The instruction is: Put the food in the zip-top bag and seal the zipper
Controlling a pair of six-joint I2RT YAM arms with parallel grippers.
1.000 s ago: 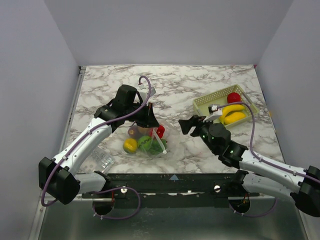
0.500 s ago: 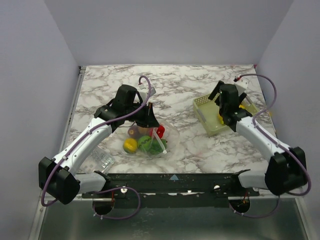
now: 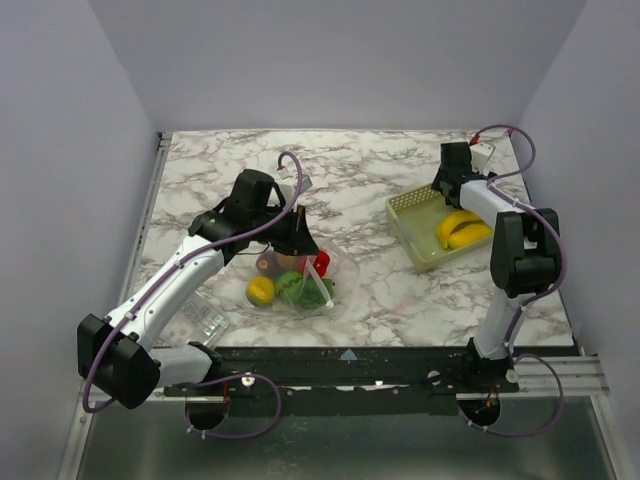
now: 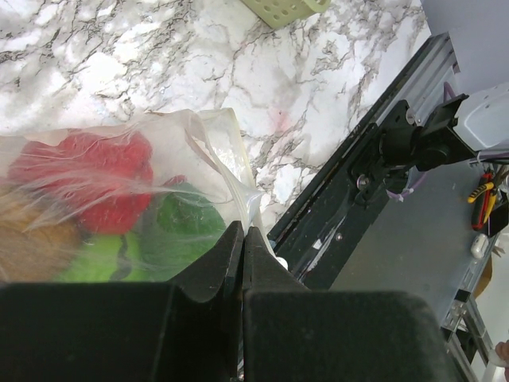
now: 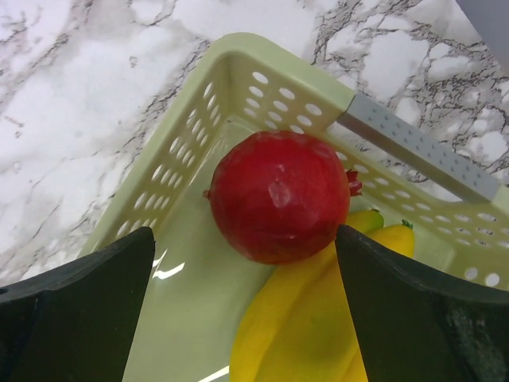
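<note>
Below the left pincer (image 3: 302,242), the clear floppy plastic zip-top bag (image 3: 340,270) lies on the white-and-grey marble tabletop (image 3: 370,180), its top edge drawn up into the jaws. L wrist view: the two black fingers (image 4: 207,270) are pressed together w/ a fold of bag film pinched between. Seen through the film: a red toy piece (image 4: 87,179), a green toy piece (image 4: 187,231); top view adds a yellow round piece (image 3: 261,290) and a brown piece (image 3: 268,263). Zipper strip: cannot be made out.

Beneath the right pincer (image 5: 245,239) sits the pale green perforated plastic basket (image 5: 278,68). Jaws stand apart, one finger either side of a glossy red round toy fruit (image 5: 278,199); contact cannot be told. Yellow toy bananas (image 5: 318,318) touch that fruit on the side nearer the pincer.

Clearance: bag near tabletop's front edge, basket near R edge; bare marble between them.
</note>
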